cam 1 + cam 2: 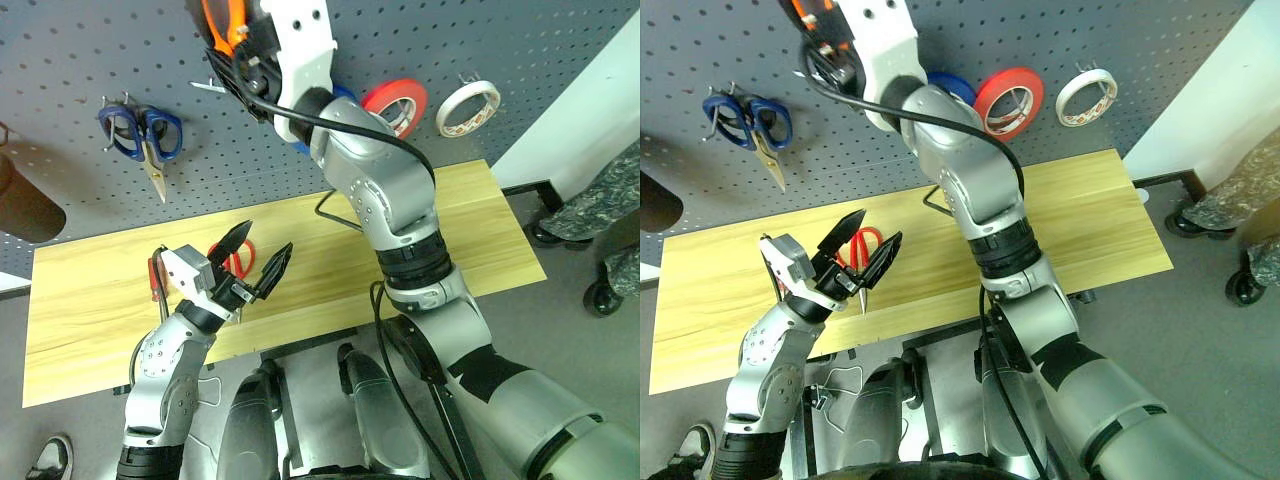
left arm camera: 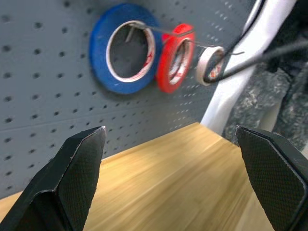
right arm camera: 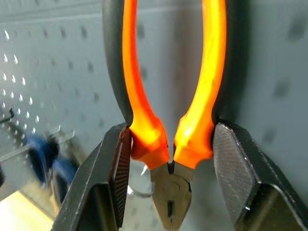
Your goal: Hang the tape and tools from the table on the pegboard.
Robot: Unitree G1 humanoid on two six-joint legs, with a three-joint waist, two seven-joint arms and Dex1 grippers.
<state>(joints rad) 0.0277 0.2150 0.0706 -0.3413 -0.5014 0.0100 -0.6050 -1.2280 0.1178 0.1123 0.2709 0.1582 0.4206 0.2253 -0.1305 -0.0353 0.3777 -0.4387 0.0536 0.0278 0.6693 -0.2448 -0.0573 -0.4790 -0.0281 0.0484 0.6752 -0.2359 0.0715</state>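
Pliers (image 1: pixel 222 22) sit high against the pegboard (image 1: pixel 80 60), clamped in our right end effector (image 1: pixel 232 48). From the head views we see the cream tape (image 1: pixel 1086 96) already hung beside the red roll (image 1: pixel 1009 102), and blue scissors (image 1: pixel 142 135) on a hook. Red scissors (image 1: pixel 864 250) and the screwdriver (image 1: pixel 155 277) lie on the worktop (image 1: pixel 1100 220), behind our left end effector (image 1: pixel 255 262), which gapes wide and empty. In the left wrist view, the blue roll (image 2: pixel 123 48), red roll and tape hang in a row. In the right wrist view, both fingers (image 3: pixel 115 178) press the orange handles just above the joint.
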